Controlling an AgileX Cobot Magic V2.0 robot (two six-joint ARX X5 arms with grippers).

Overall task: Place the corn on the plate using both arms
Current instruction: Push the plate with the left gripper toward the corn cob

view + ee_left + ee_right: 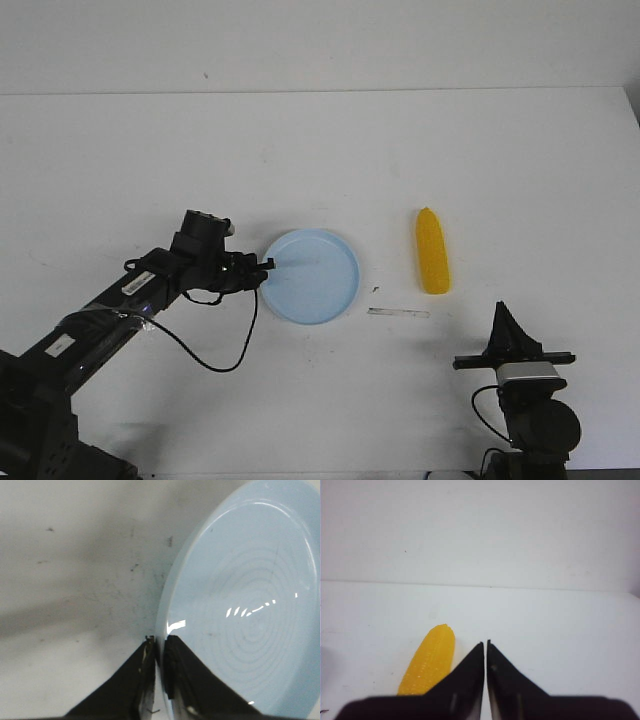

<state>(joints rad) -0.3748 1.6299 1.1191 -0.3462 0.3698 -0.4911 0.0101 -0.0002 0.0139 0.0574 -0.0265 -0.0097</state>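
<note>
While the white table (320, 150) lies wide and bare toward its far edge, the left gripper (159, 642) pinches the plate (325, 285) rim; the right gripper (485, 645), closed and empty, sits near the corn (433, 264), right of the plate

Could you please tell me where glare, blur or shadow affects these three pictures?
Left wrist view: white glints on the plate, a soft shadow across the table. Right wrist view: corn slightly soft. Front view: evenly lit, the far table edge clear.
</note>
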